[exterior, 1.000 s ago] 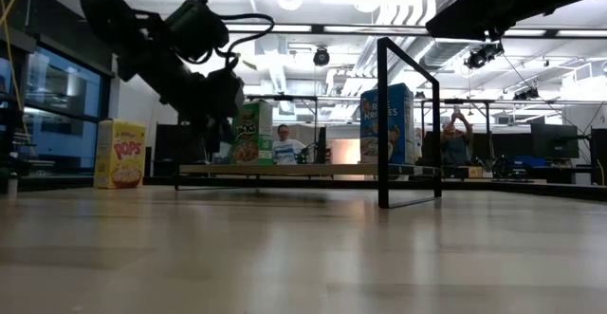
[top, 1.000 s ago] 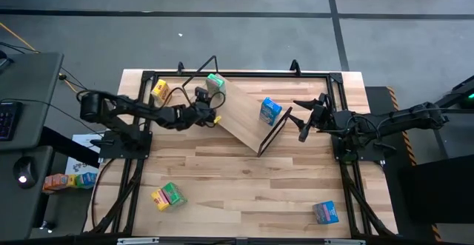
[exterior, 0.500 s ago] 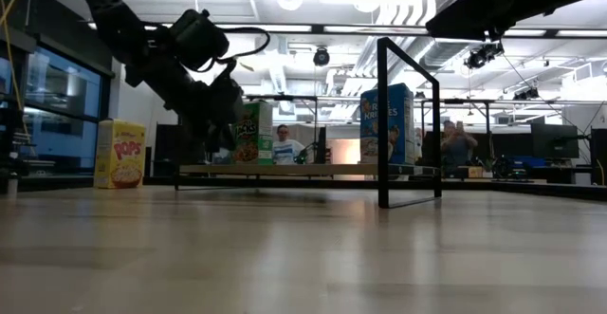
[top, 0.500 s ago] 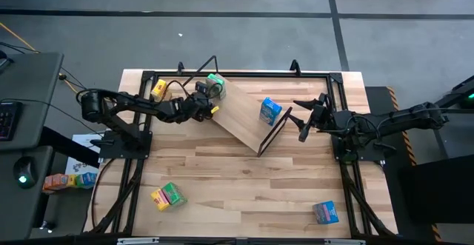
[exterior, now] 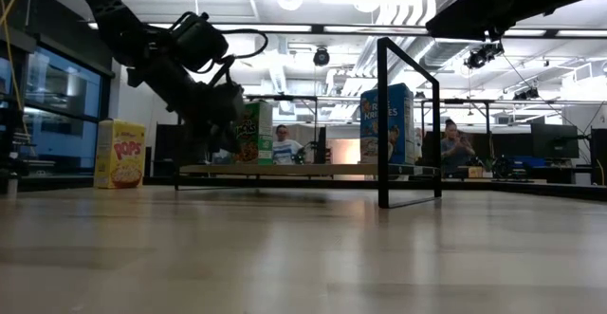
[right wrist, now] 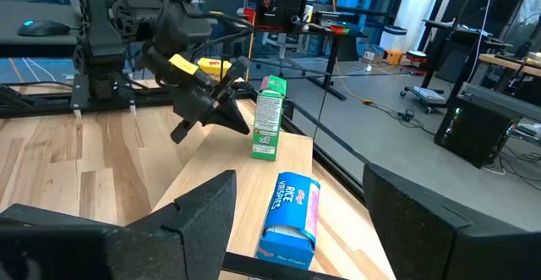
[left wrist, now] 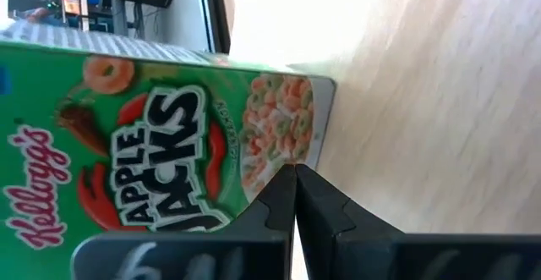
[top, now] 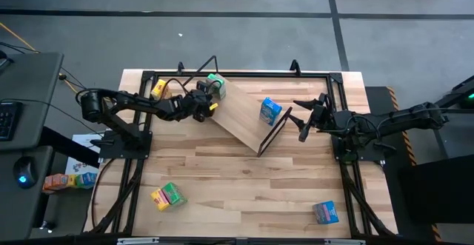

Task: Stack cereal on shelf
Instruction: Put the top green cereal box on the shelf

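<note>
A green cereal box [top: 215,82] stands upright on the far left corner of the tilted wood shelf board [top: 241,119]. A blue box [top: 270,111] stands upright on the board's right part. My left gripper [top: 209,94] is shut, just left of the green box [left wrist: 169,136], with its tips [left wrist: 294,174] at the box's lower corner. My right gripper [top: 305,121] is open and waits to the right of the board, facing the blue box [right wrist: 290,215]. A yellow box [top: 159,89] stands on the table at the far left. My left gripper's shut fingertips [right wrist: 245,126] stand level at the green box's lower corner [left wrist: 308,157], close to the board, coming from the table's left. I cannot tell whether they touch the box.
A green and a yellow box [top: 168,195] lie together near the table's near left corner, and a blue box [top: 325,212] sits near the near right corner. The shelf's black wire leg [exterior: 408,115] rises at its right end. People stand in the room beyond.
My left gripper has barely moved, staying beside the green box. The green box has kept its place on the board.
</note>
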Robot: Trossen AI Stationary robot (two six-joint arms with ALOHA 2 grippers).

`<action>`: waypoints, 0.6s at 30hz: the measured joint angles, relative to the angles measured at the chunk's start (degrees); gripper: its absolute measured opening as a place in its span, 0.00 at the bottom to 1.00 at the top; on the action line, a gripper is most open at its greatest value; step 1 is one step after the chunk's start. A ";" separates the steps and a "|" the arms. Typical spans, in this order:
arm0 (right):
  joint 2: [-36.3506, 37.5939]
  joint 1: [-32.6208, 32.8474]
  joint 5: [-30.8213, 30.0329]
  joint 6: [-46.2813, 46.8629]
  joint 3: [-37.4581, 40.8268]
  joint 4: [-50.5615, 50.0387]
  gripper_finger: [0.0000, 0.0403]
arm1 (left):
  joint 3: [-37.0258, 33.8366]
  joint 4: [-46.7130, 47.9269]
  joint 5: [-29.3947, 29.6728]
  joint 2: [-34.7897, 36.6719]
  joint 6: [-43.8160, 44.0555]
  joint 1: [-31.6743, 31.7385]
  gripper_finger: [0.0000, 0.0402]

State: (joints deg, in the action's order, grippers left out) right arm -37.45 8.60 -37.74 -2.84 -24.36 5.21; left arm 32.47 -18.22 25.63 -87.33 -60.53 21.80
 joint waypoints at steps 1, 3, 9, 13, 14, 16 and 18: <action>0.00 0.00 0.00 0.01 0.00 -0.02 0.62 | 0.00 0.02 -0.55 0.00 -0.02 0.01 0.00; 0.00 0.02 0.00 0.01 0.00 0.00 0.62 | 0.00 0.03 -1.11 0.00 -0.43 0.24 0.00; 0.00 0.02 0.00 0.01 0.00 -0.01 0.62 | 0.00 -1.01 -1.58 0.00 -1.00 0.95 0.00; 0.00 0.01 0.00 0.01 0.00 0.00 0.62 | 0.00 -1.68 -2.88 0.00 -1.54 2.01 0.00; 0.00 0.02 0.00 0.01 0.00 0.00 0.62 | 0.00 -1.94 -2.87 0.00 -1.54 2.30 0.00; 0.00 0.02 0.00 0.01 0.00 0.00 0.62 | 0.00 -1.98 -3.11 0.00 -1.29 2.73 0.00; 0.00 0.01 0.00 0.01 0.00 0.00 0.62 | 0.00 -2.17 -4.56 0.00 -1.16 3.02 0.00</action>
State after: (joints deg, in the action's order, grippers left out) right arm -37.45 8.61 -37.74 -2.83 -24.36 5.21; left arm 32.47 -20.39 21.07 -87.33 -61.69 24.82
